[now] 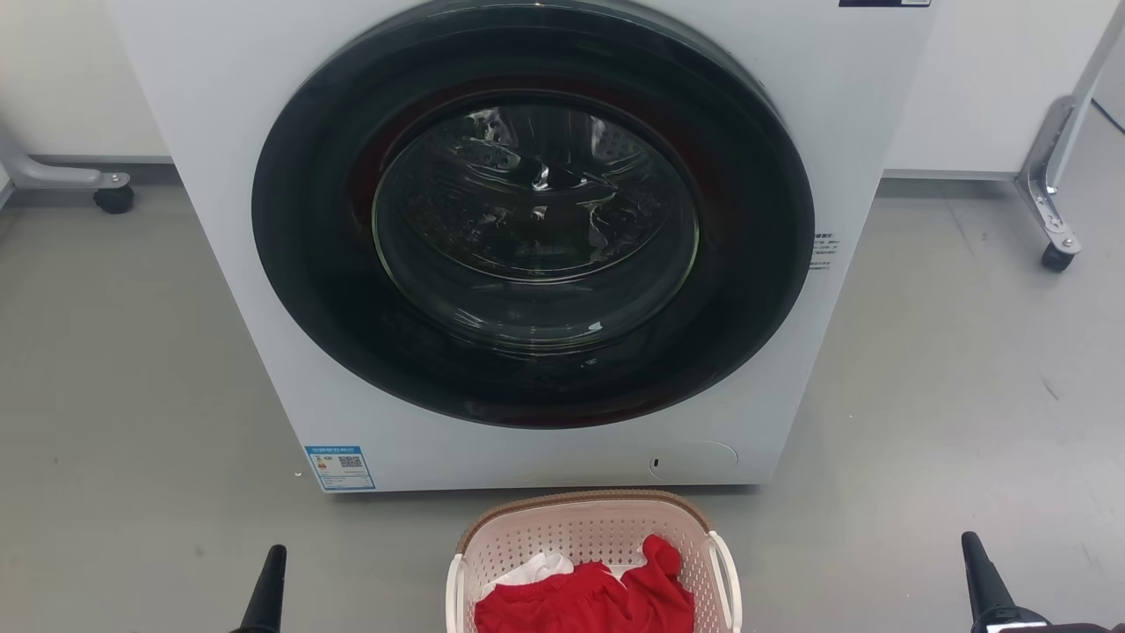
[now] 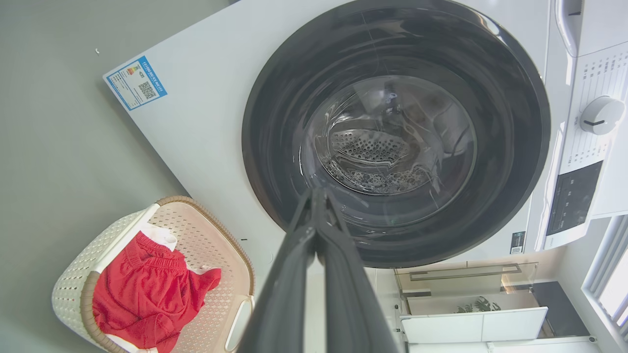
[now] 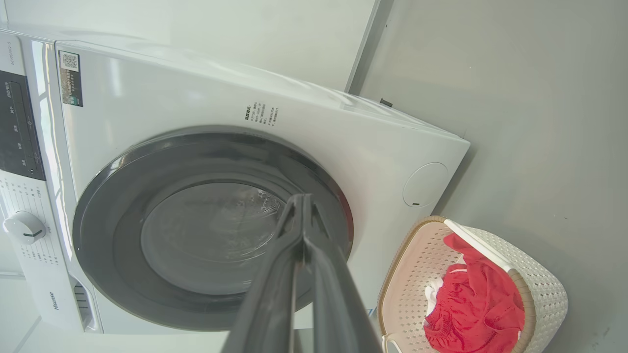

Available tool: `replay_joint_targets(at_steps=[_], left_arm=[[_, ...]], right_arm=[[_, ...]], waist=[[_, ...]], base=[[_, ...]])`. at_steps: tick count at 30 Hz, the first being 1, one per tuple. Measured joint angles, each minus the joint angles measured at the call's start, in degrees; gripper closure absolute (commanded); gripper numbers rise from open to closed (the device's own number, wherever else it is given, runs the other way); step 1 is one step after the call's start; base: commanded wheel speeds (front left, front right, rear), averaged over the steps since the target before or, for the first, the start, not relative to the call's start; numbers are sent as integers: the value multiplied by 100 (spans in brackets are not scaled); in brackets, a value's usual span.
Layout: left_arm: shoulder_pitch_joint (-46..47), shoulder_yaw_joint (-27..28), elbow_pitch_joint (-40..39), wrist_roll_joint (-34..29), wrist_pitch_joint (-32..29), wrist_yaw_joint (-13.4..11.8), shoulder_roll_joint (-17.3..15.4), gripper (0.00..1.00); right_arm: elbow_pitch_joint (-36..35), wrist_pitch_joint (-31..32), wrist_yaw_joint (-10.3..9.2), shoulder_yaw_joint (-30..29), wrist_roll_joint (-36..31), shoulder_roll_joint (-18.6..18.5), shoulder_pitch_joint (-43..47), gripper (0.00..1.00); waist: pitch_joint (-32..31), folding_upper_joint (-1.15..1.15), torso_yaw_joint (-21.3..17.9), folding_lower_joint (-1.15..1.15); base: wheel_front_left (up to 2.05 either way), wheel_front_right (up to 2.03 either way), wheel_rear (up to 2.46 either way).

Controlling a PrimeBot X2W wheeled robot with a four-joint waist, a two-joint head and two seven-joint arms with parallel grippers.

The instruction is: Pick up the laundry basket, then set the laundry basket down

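We judge nothing done yet: the laundry basket (image 1: 584, 530) sits on the floor (image 1: 132, 396) between our left gripper (image 2: 316, 192) and right gripper (image 3: 303, 198), well apart from both, jaws pressed together on nothing, so grasping, lifting and setting down all remain

The right gripper (image 3: 302, 206) is seen with fingers pressed together before the washing machine's (image 3: 196, 113) closed round door (image 3: 186, 240). The laundry basket (image 3: 542, 287) is stood at four o'clock, just beside the machine, with red clothing (image 3: 471, 306) held inside.
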State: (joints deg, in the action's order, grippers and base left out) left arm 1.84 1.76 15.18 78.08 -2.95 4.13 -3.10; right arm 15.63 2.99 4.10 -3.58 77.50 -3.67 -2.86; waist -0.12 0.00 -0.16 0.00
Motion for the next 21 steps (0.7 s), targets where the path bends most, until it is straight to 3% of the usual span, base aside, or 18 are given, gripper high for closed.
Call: replay_joint_targets(at_steps=[17,21], left_arm=[[215,328,66,1238,-332,250,53,100],[265,347,66,1357,-352,253,64,100]], right_arm=[[37,324,248,-382,1329,109,-167,100],[45,349,254,-404,1394,119,-198,100]], waist=[[16,0,16,0],[16,0,16,0]], base=[[0,0,0],[0,0,0]])
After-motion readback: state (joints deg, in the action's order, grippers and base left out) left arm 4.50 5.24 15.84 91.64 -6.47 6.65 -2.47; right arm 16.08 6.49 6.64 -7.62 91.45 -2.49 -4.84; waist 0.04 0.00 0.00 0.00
